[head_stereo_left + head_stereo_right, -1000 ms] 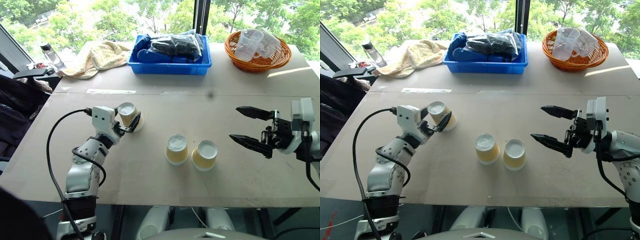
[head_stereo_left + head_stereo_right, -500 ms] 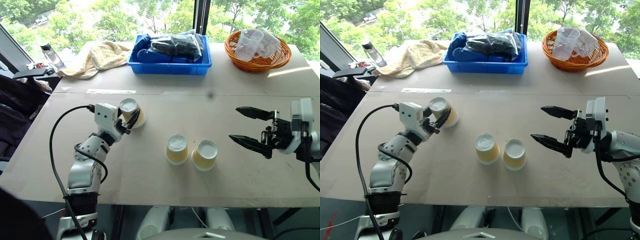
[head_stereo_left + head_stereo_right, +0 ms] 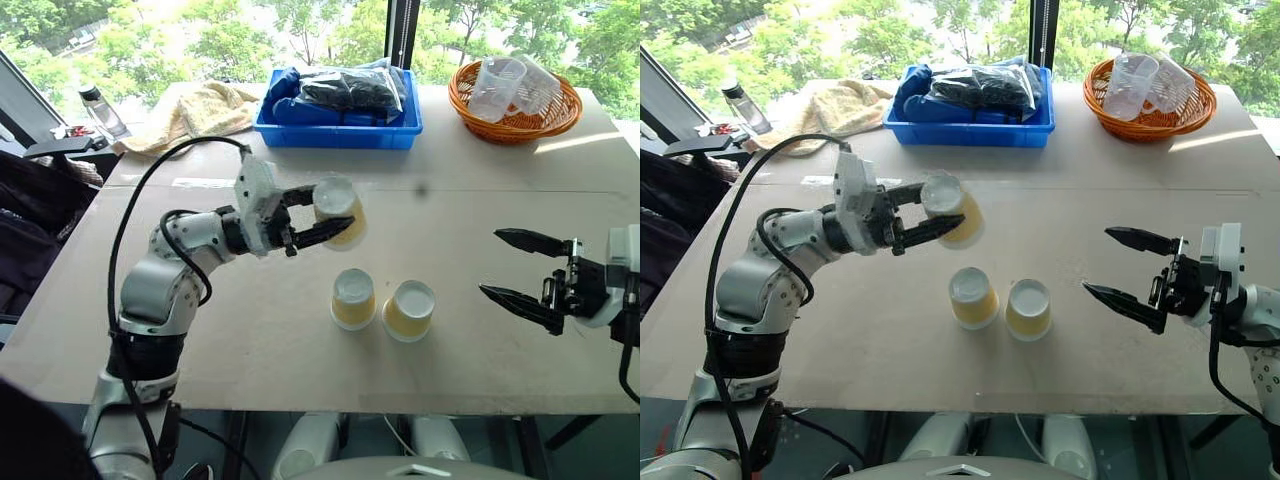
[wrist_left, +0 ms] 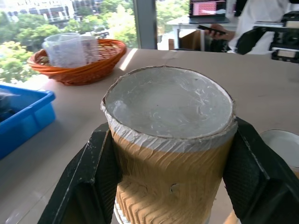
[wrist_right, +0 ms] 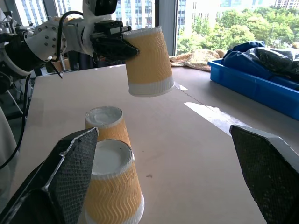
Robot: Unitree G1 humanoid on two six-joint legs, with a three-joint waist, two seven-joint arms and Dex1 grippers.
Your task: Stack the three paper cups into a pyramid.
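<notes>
While left tool (image 3: 318,220) pinches yellow-tan cup (image 3: 338,209) aloft | right tool (image 3: 518,272) spread

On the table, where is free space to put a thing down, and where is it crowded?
Free: the wide bare strip of the table along the near edge, and the patch between the two standing cups and the right gripper. Crowded: the far edge, with the towel, the blue bin and the basket, and the air above the cups, where the left gripper holds the third cup.
</notes>
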